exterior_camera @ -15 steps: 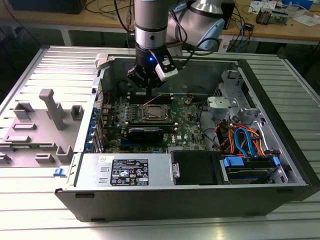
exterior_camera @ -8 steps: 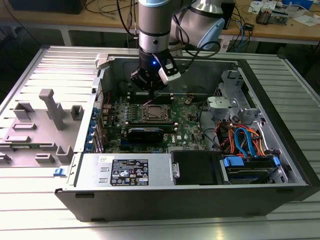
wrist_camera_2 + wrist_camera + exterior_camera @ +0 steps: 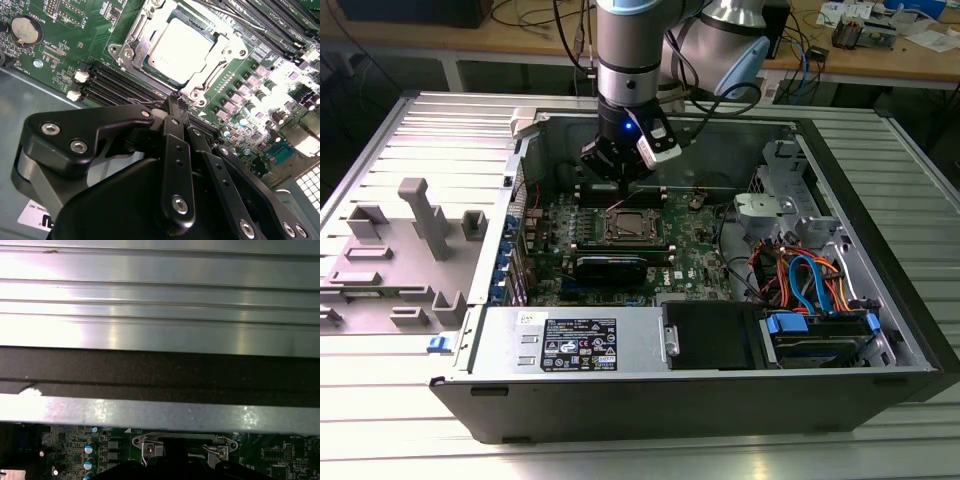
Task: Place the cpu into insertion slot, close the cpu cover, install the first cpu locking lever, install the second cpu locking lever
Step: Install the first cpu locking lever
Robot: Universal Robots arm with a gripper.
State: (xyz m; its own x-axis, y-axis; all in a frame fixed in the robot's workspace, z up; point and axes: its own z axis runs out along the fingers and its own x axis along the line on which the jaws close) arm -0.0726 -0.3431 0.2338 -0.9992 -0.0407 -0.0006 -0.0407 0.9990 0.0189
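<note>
One arm reaches down into the open case (image 3: pixel 880 300), its gripper (image 3: pixel 176 104) hanging just past the edge of the slot (image 3: pixel 182 47) on the green board (image 3: pixel 90 35). Its black fingers (image 3: pixel 172 132) are drawn together with nothing between them, tips near the frame's corner. The cpu (image 3: pixel 180 45) already lies flat in the slot, and the cover (image 3: pixel 215 70) is folded down around it, dull metal top showing through the opening. In the exterior view the slot (image 3: pixel 628 226) sits mid-board, just below the gripper (image 3: pixel 620 165).
</note>
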